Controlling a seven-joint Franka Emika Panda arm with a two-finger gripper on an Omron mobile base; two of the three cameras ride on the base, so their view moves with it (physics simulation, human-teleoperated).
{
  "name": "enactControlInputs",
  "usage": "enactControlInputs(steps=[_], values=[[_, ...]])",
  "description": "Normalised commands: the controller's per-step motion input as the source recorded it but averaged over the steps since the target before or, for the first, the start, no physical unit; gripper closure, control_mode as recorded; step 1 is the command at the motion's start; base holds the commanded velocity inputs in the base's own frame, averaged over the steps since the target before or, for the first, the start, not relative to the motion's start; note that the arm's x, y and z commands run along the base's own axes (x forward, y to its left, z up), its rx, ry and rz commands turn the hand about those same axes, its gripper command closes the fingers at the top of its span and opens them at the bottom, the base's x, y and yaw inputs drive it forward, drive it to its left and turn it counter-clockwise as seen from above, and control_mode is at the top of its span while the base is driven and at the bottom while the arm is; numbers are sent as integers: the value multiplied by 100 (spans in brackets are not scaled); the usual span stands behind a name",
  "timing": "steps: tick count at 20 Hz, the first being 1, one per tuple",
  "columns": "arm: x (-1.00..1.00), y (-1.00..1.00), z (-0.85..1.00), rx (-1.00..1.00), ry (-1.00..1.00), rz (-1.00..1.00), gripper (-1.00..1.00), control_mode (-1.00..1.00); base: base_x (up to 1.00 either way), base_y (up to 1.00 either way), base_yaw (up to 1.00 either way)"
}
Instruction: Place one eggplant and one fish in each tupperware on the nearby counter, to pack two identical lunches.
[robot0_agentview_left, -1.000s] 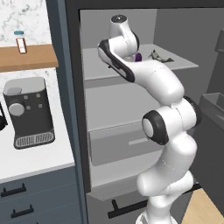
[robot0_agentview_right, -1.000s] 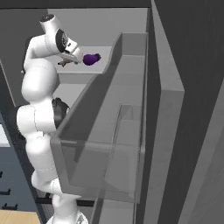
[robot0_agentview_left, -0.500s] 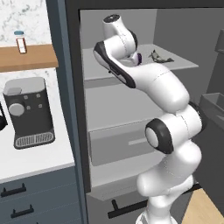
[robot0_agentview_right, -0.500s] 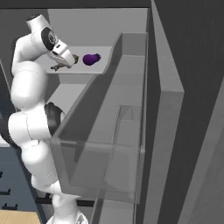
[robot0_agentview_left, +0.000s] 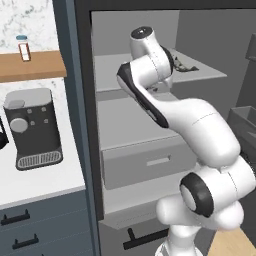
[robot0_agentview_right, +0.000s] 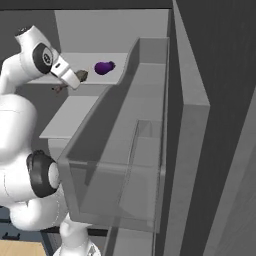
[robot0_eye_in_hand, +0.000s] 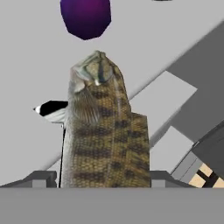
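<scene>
My gripper (robot0_eye_in_hand: 103, 179) is shut on a mottled tan-brown fish (robot0_eye_in_hand: 103, 131), which stands up between the two fingertips (robot0_eye_in_hand: 41, 178) in the hand view. In the right base view the gripper (robot0_agentview_right: 77, 79) holds this fish (robot0_agentview_right: 81, 75) just above the grey fridge shelf (robot0_agentview_right: 75, 107). One glossy purple eggplant (robot0_agentview_right: 104, 67) lies on that shelf a short way beyond the fish, also seen as the eggplant (robot0_eye_in_hand: 85, 17). A dark slim shape, seemingly a second fish (robot0_agentview_left: 184, 65), lies on the shelf right of the hand. The white counter (robot0_agentview_left: 50, 185) is at the left. The tupperware is out of view.
The fridge stands open, with a grey drawer (robot0_agentview_left: 150, 160) below the shelf and clear door bins (robot0_agentview_right: 125, 150) close on the right. A black coffee machine (robot0_agentview_left: 32, 127) sits on the counter under a wooden wall shelf (robot0_agentview_left: 30, 65) with a small bottle (robot0_agentview_left: 23, 47).
The hand has drawn back leftward from the eggplant, with the fish in its fingers. The eggplant stayed where it lay on the shelf.
</scene>
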Motion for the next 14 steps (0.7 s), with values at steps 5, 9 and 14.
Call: enactControlInputs(steps=[5, 9, 14], values=[[-100, -34, 0, 1, 0, 4, 100, -100, 0, 0, 0], [-100, -48, -1, 0, 0, 8, 100, -100, 0, 0, 0], [-100, -43, -3, 0, 0, 6, 100, -100, 0, 0, 0]])
